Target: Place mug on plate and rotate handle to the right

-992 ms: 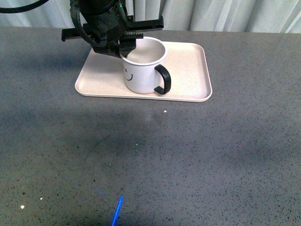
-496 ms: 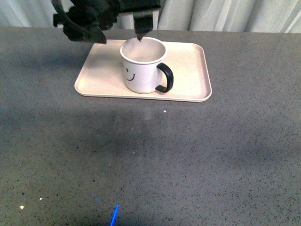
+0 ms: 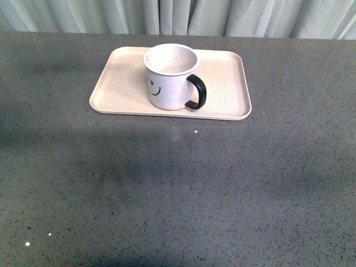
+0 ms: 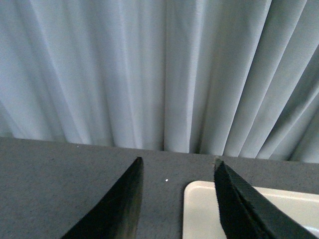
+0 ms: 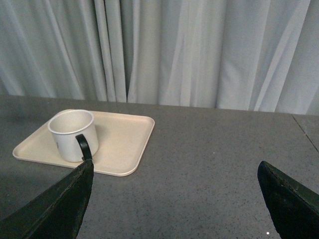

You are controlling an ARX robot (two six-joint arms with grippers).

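The white mug point(image 3: 169, 77) with its black smiley face stands upright on the cream-pink plate point(image 3: 225, 83) at the far side of the table. Its black handle point(image 3: 197, 92) points to the right and slightly toward me. Neither arm shows in the front view. In the right wrist view the mug point(image 5: 72, 135) sits on the plate point(image 5: 124, 139), well away from my open right gripper point(image 5: 175, 194), which holds nothing. My left gripper point(image 4: 177, 169) is open and empty above the table, with a corner of the plate point(image 4: 199, 214) between its fingers.
The grey speckled table point(image 3: 178, 189) stretches from the plate to the near edge. Pale pleated curtains point(image 3: 222, 16) hang along the far edge, filling most of the left wrist view. A small white speck point(image 3: 196, 131) lies just in front of the plate.
The left arm, which hovered over the mug's rim a second ago, has lifted away and left the front view. The mug stays on the plate, handle to the right.
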